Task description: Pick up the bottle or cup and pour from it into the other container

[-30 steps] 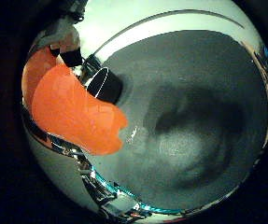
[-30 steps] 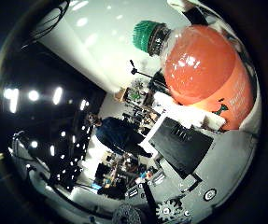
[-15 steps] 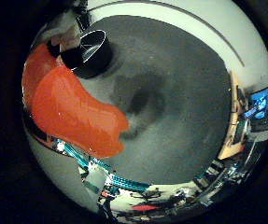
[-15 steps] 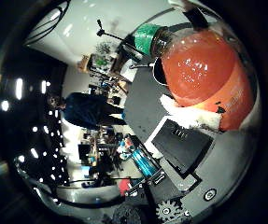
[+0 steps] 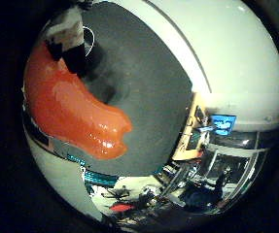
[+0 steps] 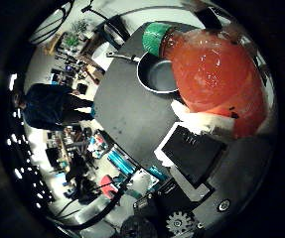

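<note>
An orange bottle (image 6: pixel 219 77) with a green cap (image 6: pixel 160 38) fills much of the right thumb side palm view, close against the palm. My hand (image 6: pixel 194 157) is shut on the bottle, with a black and white finger pressed to its side. The bottle is tilted, and its cap is right beside the rim of a black pan (image 6: pixel 160 75) standing on the dark table (image 6: pixel 132 111). In the right little finger side palm view the bottle's orange body (image 5: pixel 73 109) lies across the palm, and the pan (image 5: pixel 84 50) is partly hidden behind a finger.
The dark table top ends at an edge (image 5: pixel 191 97) a good way from the pan. Beyond it are cluttered shelves and a lit screen (image 5: pixel 222 124). A white wall (image 5: pixel 231 53) rises behind the table.
Both views have swung round as the hand turned. The bottle stays in the hand, and its cap now sits next to the pan's rim, closer than before.
</note>
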### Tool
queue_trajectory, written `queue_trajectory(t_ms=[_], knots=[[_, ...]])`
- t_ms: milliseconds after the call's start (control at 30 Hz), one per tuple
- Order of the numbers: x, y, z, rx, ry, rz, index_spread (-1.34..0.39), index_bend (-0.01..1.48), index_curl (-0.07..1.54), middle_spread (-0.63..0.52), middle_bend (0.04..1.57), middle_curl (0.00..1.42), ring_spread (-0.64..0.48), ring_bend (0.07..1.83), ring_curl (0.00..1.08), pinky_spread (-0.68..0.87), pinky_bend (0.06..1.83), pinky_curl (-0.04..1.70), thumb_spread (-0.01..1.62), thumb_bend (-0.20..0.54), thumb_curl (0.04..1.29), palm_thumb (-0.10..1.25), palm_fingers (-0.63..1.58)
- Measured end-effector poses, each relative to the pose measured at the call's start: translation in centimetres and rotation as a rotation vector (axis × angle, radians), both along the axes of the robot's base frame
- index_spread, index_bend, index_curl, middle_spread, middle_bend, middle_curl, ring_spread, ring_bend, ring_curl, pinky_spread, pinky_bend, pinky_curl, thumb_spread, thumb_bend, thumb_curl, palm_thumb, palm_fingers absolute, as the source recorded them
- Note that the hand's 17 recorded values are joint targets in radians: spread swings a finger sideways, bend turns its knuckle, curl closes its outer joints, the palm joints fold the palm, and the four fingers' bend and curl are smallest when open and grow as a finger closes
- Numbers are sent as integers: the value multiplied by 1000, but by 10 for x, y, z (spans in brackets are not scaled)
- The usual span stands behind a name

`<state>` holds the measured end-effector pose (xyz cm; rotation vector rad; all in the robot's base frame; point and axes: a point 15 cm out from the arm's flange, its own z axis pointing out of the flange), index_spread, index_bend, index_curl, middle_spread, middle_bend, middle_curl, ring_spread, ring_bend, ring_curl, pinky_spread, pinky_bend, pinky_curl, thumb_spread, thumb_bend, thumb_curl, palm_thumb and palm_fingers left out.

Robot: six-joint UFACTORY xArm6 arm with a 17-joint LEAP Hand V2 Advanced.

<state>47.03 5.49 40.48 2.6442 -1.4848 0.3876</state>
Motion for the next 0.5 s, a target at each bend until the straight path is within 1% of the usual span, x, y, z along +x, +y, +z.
queue_trajectory(t_ms=[167, 333, 500], knots=[[16, 16, -2, -179, -11, 37, -250, 1118, 1015, -188, 1251, 1033, -304, 1245, 1018, -249, 1164, 983, 35, -19, 908, 1170, 1052], [23, 24, -12, -310, 22, 61, -251, 1115, 1017, -187, 1249, 1033, -306, 1241, 1021, -256, 1149, 1005, 29, -18, 905, 1170, 1054], [34, 31, -26, -448, 24, 102, -252, 1111, 1018, -186, 1251, 1033, -308, 1242, 1028, -262, 1136, 1021, 27, -18, 903, 1170, 1058]])
